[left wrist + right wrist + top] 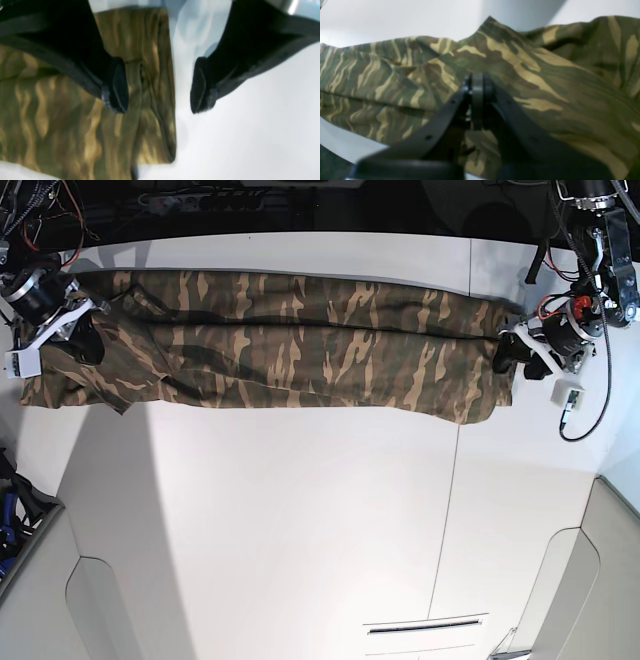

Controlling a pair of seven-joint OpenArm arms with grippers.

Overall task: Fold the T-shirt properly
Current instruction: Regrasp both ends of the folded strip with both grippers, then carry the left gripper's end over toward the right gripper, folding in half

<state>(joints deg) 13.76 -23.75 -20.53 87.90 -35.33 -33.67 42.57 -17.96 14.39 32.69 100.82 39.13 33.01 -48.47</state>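
Note:
The camouflage T-shirt [290, 350] lies folded into a long band across the far side of the white table [300, 510]. My left gripper [157, 85] is open at the band's right end. One finger [115, 85] is over the cloth [75, 112] and the other is over bare table, so the shirt's edge lies between them. It also shows in the base view [505, 355]. My right gripper [477, 80] is shut at the band's left end, pinching the T-shirt [545, 82], whose creases run to its tips. It also shows in the base view [82, 340].
Cables and dark equipment [40, 200] run along the table's far edge. A small white part [570, 395] on a cable lies beside the left arm. A dark bin [15, 520] sits off the table's left side. A slot [425, 627] is cut near the front edge.

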